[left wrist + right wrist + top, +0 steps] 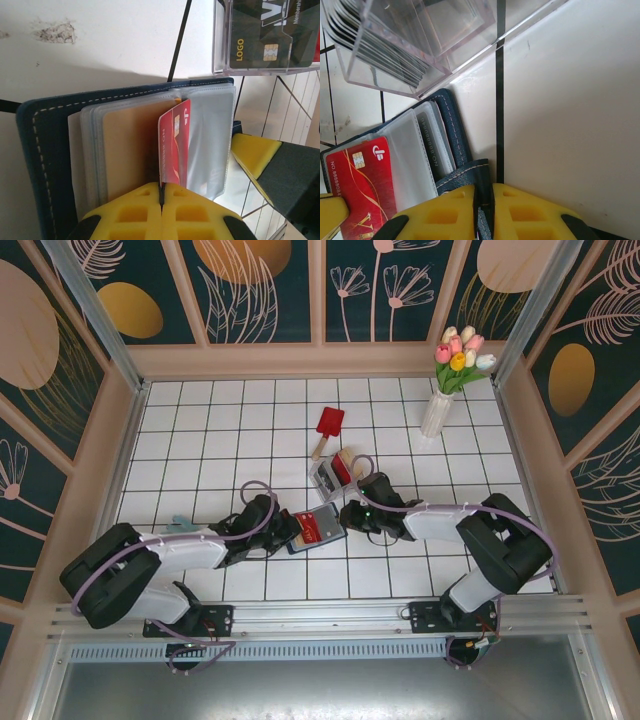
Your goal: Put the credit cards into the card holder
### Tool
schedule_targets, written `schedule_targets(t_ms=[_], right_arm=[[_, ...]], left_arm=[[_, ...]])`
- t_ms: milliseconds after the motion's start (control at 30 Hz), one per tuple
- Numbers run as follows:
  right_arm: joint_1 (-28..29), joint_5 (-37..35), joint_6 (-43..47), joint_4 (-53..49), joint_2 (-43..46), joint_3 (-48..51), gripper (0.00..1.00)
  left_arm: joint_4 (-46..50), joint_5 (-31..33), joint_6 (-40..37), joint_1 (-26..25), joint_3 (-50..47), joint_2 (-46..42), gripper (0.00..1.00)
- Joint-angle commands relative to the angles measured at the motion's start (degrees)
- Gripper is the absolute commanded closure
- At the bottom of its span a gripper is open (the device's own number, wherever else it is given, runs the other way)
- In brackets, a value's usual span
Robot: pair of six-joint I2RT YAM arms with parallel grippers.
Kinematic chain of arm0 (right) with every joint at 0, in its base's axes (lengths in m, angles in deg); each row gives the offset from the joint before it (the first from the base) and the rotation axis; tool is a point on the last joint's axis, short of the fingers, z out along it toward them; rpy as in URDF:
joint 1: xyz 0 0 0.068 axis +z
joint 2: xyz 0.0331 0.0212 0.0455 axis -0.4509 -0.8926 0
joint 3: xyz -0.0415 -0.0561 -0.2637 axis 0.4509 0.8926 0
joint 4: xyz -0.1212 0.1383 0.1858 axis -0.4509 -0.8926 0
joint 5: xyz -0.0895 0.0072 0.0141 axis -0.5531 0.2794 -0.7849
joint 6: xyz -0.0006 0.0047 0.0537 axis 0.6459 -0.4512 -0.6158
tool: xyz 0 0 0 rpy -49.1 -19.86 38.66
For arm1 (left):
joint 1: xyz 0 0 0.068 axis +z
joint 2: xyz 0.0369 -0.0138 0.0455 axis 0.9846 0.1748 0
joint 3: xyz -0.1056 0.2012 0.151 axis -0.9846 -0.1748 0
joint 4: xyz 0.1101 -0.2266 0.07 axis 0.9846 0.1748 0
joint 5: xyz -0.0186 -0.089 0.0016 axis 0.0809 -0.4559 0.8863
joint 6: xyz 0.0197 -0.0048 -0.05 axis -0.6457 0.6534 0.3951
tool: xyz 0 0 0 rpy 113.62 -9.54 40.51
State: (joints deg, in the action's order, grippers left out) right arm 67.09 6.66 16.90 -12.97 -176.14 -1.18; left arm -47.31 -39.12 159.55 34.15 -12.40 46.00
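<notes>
The card holder point(316, 529) lies open on the tiles between the two arms, a navy wallet point(42, 165) with clear sleeves point(210, 135). My left gripper point(161, 187) is shut on the lower edge of a red credit card point(174, 145), which stands part-way into a sleeve beside a tan card point(130, 150). My right gripper point(483, 192) is part open around the card holder's navy snap tab point(470, 175) at its right side. From that side the red credit card point(357, 185) also shows in the sleeves.
A clear plastic box point(330, 475) of more cards point(270, 35) stands just behind the wallet, close to both grippers. Farther back lie a red paddle point(328, 425) and a white vase of tulips point(440, 405). A small teal thing point(180, 525) lies by the left arm.
</notes>
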Motion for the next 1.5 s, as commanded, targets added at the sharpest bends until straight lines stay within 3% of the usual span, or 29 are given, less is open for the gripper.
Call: schedule_targets(t_ms=[0,233,567,967,1467], right_arm=[[1.1,-0.1,-0.6,-1.2,-1.7,-0.6,0.84],[1.4,-0.3,-0.6,-1.5,-1.9,-1.0,0.84],[1.3,-1.4,-0.7,-1.9,-1.5,-1.1,0.84],[1.4,-1.0,-0.5,-2.0,-1.7,-1.3,0.84],[1.9,-1.2,-0.5,-1.5,-2.3,-1.4,0.85]], left_arm=[[2.8,-1.9,-0.8,-0.5,2.2,2.7,1.0],[3.5,-3.3,-0.7,-0.6,2.9,3.6,1.0],[8.2,0.4,1.3,-0.5,-0.5,-2.5,1.0],[12.0,0.9,-0.3,-0.6,2.1,-2.1,1.0],[6.5,-2.7,0.1,-0.5,5.3,2.3,1.0]])
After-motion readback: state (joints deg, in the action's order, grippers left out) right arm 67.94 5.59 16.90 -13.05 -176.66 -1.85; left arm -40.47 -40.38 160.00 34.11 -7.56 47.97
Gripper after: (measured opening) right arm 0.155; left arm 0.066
